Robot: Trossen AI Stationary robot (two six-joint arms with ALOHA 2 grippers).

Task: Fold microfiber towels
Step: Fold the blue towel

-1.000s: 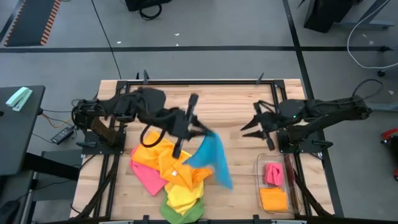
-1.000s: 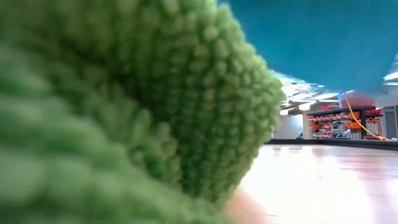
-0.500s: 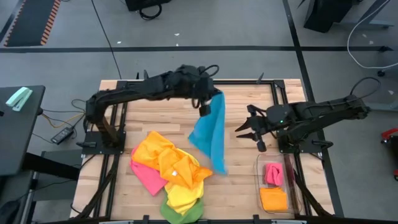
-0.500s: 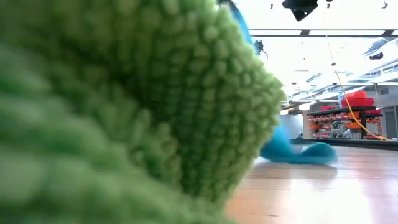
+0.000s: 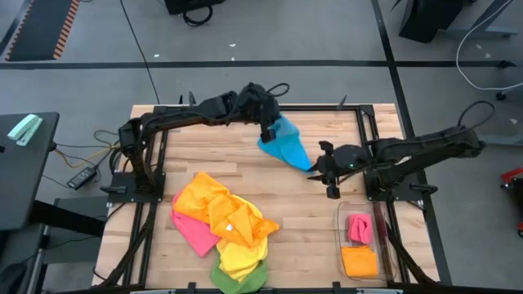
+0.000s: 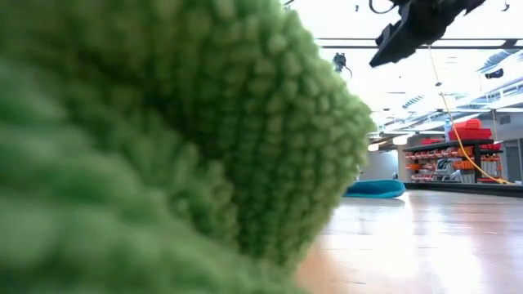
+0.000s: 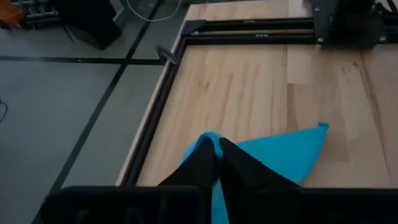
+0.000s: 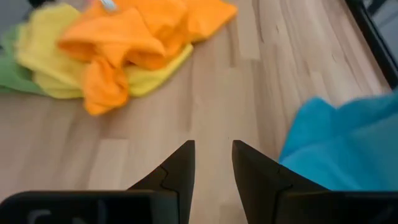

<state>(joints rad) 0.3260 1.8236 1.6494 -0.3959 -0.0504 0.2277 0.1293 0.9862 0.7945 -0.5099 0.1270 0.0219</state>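
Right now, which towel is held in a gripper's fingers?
The blue towel, pinched by the left gripper near the table's far edge; the others lie heaped or binned.

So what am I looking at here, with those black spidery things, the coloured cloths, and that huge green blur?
Those are two robot arms at a wooden table, seen from above. Each ends in a two-finger gripper and carries its own small camera.

The left gripper, at the table's far edge, is shut on a corner of a blue towel, which trails onto the wood. Its wrist camera shows the dark fingers pinching the blue cloth.

The right gripper, open and empty, hovers by the towel's other end.

A heap of orange, yellow, pink and green towels waits near the front. A clear bin on the right holds a pink and an orange one.

The green blur is a table-level camera with the green towel right against it.
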